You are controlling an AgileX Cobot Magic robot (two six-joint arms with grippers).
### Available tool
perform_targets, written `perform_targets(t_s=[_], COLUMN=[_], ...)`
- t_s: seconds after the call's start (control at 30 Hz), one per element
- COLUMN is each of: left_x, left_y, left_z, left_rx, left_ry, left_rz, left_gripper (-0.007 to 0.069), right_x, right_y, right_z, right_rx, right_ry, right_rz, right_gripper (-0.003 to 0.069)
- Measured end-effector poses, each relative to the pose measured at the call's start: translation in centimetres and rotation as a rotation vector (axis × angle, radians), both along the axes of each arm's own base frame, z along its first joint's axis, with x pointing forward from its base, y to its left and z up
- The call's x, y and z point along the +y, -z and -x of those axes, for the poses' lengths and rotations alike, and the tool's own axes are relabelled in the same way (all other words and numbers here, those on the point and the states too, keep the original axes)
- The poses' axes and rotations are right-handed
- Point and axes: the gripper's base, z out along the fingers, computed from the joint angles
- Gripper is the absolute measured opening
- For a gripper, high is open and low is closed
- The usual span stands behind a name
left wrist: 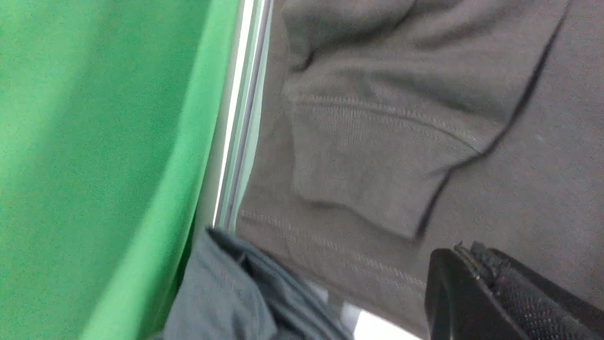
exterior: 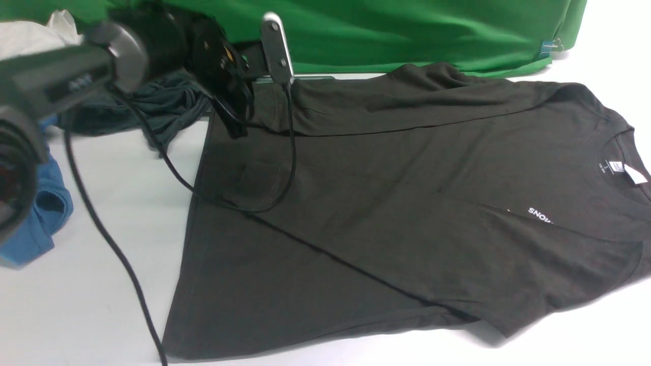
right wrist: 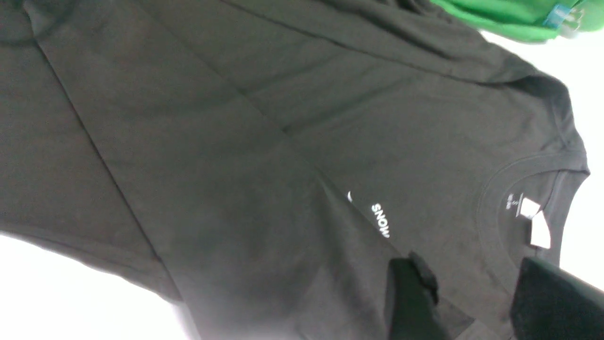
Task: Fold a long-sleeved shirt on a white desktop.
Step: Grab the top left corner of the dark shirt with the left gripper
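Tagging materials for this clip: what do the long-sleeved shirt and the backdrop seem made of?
Long-sleeved shirt: matte dark knit, probably cotton or a blend, judging by soft creases and stitched seams.

Green backdrop: woven-looking cloth with a slight sheen, hanging in smooth folds; possibly polyester, though the fibre can't be confirmed.

Silvery arm (exterior: 76,73), black joints, dangling black cable (exterior: 109,236).

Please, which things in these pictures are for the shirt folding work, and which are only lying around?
For the folding:
- dark long-sleeved shirt
- white table
- left claw
- right claw

Only lying around:
- blue garment
- slate-grey garment
- green cloth
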Motion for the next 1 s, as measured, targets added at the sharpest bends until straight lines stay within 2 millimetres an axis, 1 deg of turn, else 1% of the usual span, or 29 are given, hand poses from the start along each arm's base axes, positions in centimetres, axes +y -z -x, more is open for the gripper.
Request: perform_targets(t_s=[0.07, 0.17, 0.23, 0.3, 0.33, 0.37, 0.4, 0.43, 0.47, 0.5, 0.53, 0.57, 0.6, 0.67, 0.7, 0.77, 0.83, 1.0], left_x=[0.1, 0.0, -0.3, -0.6, -0.7, -0.8, -0.9, -0.9, -0.8, -0.5, -0.5, -0.3, 0.0, 0.2, 0.3, 0.3, 0.3, 0.2], left_y=[-0.5, -0.5, 0.2, 1.2, 1.3, 2.6, 3.3, 3.4, 4.3, 5.3, 5.6, 6.0, 6.8, 7.6, 7.8, 7.8, 8.0, 8.2], left_z=[0.3, 0.4, 0.3, 0.1, 0.0, -0.3, -0.5, -0.5, -0.9, -1.4, -1.5, -1.7, -2.1, -2.4, -2.6, -3.0, -3.1, -3.6], left_rx=[0.010, 0.027, 0.039, 0.051, 0.053, 0.060, 0.060, 0.063, 0.050, 0.034, 0.030, 0.025, 0.010, -0.001, -0.019, -0.066, -0.083, -0.140], left_ry=[-0.013, -0.022, 0.005, 0.072, 0.081, 0.153, 0.180, 0.180, 0.203, 0.217, 0.220, 0.222, 0.231, 0.240, 0.246, 0.263, 0.273, 0.283], left_rz=[0.006, 0.025, 0.039, 0.020, 0.016, -0.026, -0.044, -0.044, -0.066, -0.092, -0.099, -0.109, -0.129, -0.150, -0.160, -0.187, -0.199, -0.206], left_gripper=[0.0017, 0.0018, 0.0027, 0.0052, 0.0056, 0.0104, 0.0132, 0.0147, 0.0195, 0.0270, 0.0279, 0.0310, 0.0360, 0.0405, 0.0422, 0.0440, 0.0437, 0.0388], right_x=[0.3, 0.8, 1.0, 1.1, 1.1, 1.1, 1.1, 1.1, 1.2, 1.3, 1.3, 1.3, 1.4, 1.5, 1.5, 1.5, 1.5, 1.5], right_y=[0.8, 2.0, 2.5, 2.7, 2.7, 2.8, 2.7, 2.7, 2.7, 2.7, 2.7, 2.7, 2.7, 2.8, 2.8, 2.8, 2.8, 2.8], right_z=[-1.1, -2.7, -3.5, -3.8, -3.8, -3.8, -3.8, -3.7, -3.7, -3.7, -3.7, -3.7, -3.6, -3.6, -3.6, -3.6, -3.6, -3.6], right_rx=[0.042, 0.094, 0.111, 0.119, 0.119, 0.120, 0.120, 0.121, 0.121, 0.124, 0.125, 0.126, 0.131, 0.136, 0.137, 0.136, 0.136, 0.136], right_ry=[-0.002, -0.002, -0.003, -0.003, -0.003, -0.003, -0.004, -0.004, -0.005, -0.006, -0.006, -0.008, -0.014, -0.022, -0.023, -0.025, -0.025, -0.027], right_rz=[0.013, 0.027, 0.032, 0.033, 0.033, 0.032, 0.029, 0.028, 0.019, 0.010, 0.007, 0.004, -0.001, -0.005, -0.005, -0.003, -0.003, -0.001], right_gripper=[0.0295, 0.0295, 0.0295, 0.0295, 0.0295, 0.0295, 0.0295, 0.0295, 0.0295, 0.0295, 0.0295, 0.0295, 0.0295, 0.0295, 0.0295, 0.0295, 0.0295, 0.0295])
